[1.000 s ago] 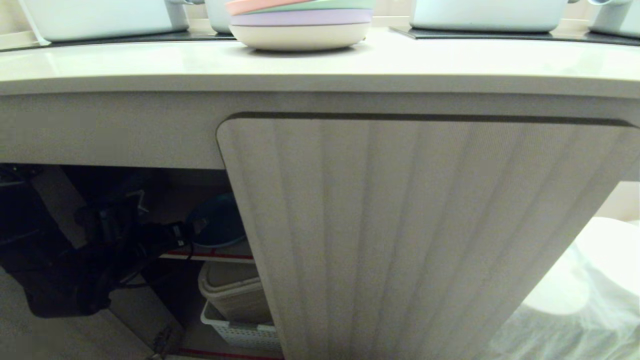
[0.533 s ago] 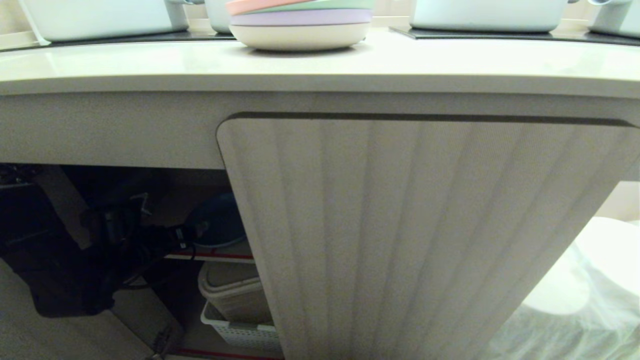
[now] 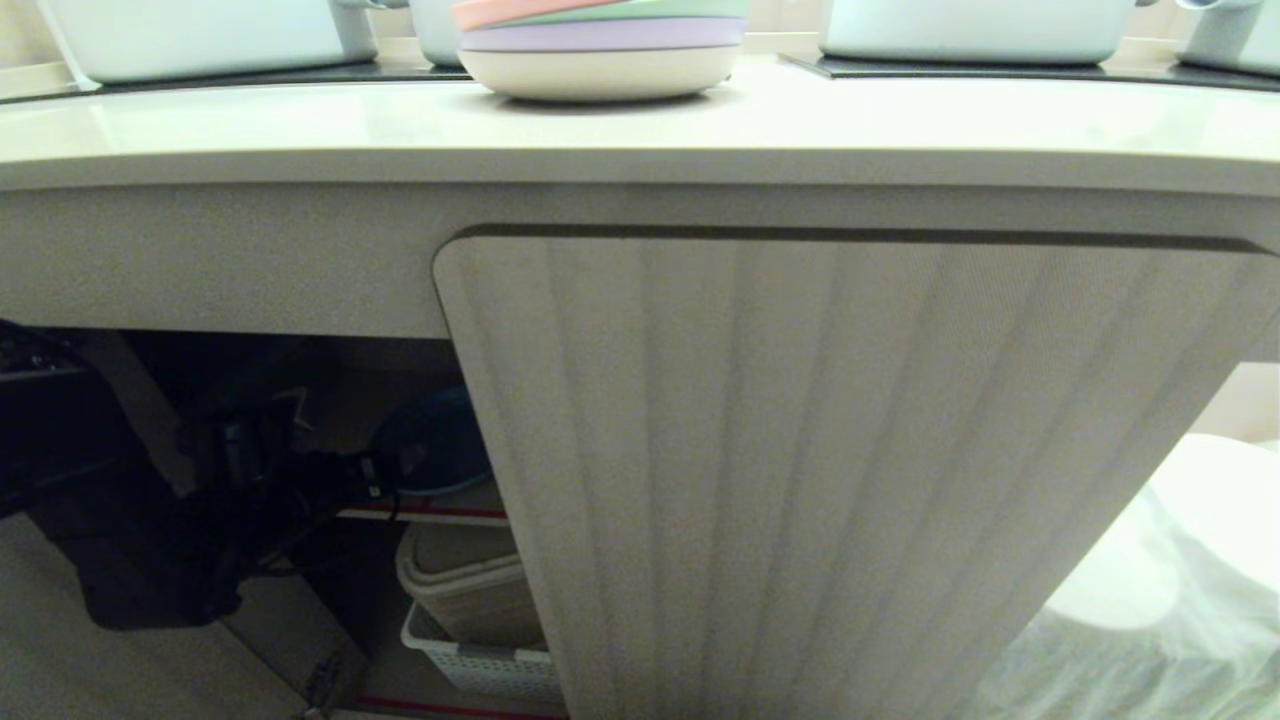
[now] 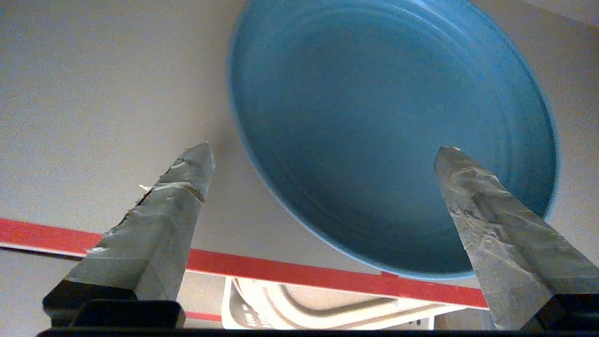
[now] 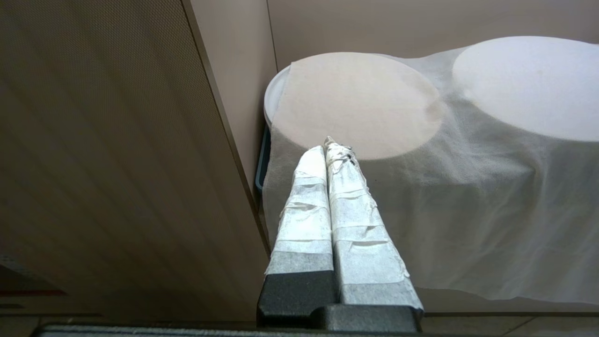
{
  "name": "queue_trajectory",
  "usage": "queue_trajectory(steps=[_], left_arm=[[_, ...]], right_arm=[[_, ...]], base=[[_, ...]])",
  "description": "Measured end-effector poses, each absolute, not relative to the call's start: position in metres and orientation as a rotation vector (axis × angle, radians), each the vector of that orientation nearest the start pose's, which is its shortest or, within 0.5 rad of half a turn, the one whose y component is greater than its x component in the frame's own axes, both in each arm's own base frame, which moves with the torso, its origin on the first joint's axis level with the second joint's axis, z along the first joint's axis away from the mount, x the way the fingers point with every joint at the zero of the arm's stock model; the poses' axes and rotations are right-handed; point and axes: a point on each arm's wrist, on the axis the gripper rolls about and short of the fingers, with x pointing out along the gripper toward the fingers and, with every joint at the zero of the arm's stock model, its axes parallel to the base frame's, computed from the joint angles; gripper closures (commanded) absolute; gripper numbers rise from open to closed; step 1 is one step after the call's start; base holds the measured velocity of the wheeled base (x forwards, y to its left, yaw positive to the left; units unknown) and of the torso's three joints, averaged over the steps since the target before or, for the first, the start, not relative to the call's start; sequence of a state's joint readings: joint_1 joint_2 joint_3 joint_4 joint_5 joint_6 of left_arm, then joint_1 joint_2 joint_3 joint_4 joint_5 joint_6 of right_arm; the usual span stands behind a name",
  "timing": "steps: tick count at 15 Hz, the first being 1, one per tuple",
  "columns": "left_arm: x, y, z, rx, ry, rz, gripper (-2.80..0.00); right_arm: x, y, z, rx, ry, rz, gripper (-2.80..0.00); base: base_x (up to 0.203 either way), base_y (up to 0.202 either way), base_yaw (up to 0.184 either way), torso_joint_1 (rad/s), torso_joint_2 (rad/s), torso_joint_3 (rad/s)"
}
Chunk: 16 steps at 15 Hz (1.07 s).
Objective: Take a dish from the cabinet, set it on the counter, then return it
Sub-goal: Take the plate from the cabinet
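The blue dish (image 3: 438,445) lies on the red-edged shelf (image 3: 430,513) inside the open left side of the cabinet (image 3: 200,260), below the counter (image 3: 640,125). My left gripper (image 3: 392,468) reaches into the opening, just in front of the dish. In the left wrist view the dish (image 4: 393,140) fills the space ahead, its near rim over the shelf's red edge (image 4: 281,271). The left gripper (image 4: 325,149) is open, with nothing between its taped fingers (image 4: 182,196). My right gripper (image 5: 328,146) is shut and empty beside the closed door (image 5: 103,164).
A stack of pastel plates (image 3: 600,50) and white pots (image 3: 200,35) stand on the counter. The ribbed right door (image 3: 850,480) is closed. Under the shelf sit a beige bin (image 3: 465,580) and a white basket (image 3: 480,665). Cloth-covered round things (image 3: 1180,560) stand at the right.
My left arm has edged a little to the right, closer to the dish. Its gripper has stayed open. The right arm has not moved.
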<state>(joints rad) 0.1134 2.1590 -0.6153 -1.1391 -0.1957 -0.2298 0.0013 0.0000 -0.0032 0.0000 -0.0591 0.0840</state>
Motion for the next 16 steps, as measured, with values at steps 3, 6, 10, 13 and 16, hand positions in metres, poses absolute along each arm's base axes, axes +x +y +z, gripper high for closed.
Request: queue_trajectory(steps=[3, 6, 10, 13, 16], left_arm=[[0.3392, 0.0329, 0.0343, -0.286, 0.416, -0.038, -2.8], [0.3394, 0.0324, 0.0336, -0.283, 0.419, -0.04, -2.8], [0.3398, 0.0331, 0.0329, -0.286, 0.426, -0.038, -2.8], [0.3394, 0.0329, 0.0295, -0.293, 0.468, -0.035, -2.8], [0.339, 0.0315, 0.0263, -0.298, 0.512, -0.033, -2.8]], right_arm=[[-0.0231, -0.0014, 0.0764, 0.084, -0.006, -0.058, 0.0], [-0.0231, -0.0014, 0.0764, 0.084, -0.006, -0.058, 0.0], [-0.0231, -0.0014, 0.0764, 0.084, -0.006, -0.058, 0.0], [-0.0231, -0.0014, 0.0764, 0.084, -0.006, -0.058, 0.0], [-0.0231, -0.0014, 0.0764, 0.084, -0.006, -0.058, 0.0]], base=[[0.0, 0.0, 0.0, 0.0, 0.0, 0.0], [0.0, 0.0, 0.0, 0.0, 0.0, 0.0], [0.0, 0.0, 0.0, 0.0, 0.0, 0.0], [0.0, 0.0, 0.0, 0.0, 0.0, 0.0], [0.0, 0.0, 0.0, 0.0, 0.0, 0.0]])
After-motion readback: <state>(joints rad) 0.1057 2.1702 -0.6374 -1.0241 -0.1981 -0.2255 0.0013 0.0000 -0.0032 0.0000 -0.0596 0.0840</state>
